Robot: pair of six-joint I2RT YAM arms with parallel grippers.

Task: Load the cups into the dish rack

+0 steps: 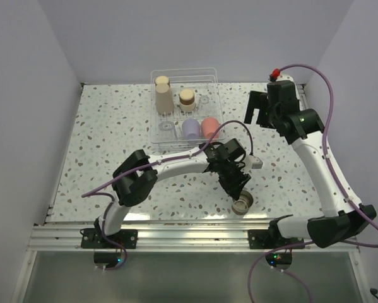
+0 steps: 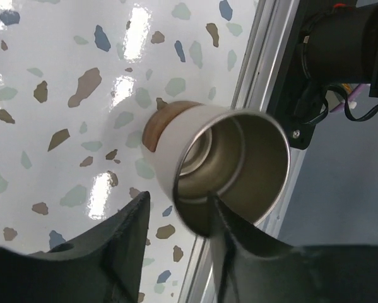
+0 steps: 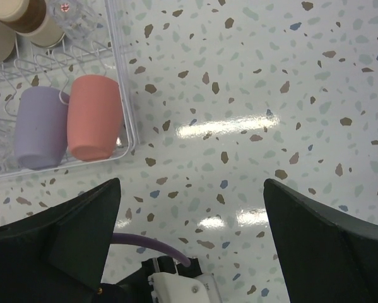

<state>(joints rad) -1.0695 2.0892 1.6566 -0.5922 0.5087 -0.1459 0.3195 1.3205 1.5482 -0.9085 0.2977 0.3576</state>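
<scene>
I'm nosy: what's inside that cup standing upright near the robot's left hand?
The cup looks empty: bare shiny inner wall, a ring deep inside. One finger of the left gripper covers the lower mouth, hiding that bit.

Speckled table (image 1: 113, 145), dish rack (image 1: 204, 79) at back, tan cup (image 1: 243, 203) standing near front

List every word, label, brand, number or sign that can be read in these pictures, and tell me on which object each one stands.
No text can be read in any view.
The upright cup at the left gripper, the coral cup, the lavender cup, the dish rack and the speckled table show no lettering.
The green light is a plain dot, not a character.
</scene>
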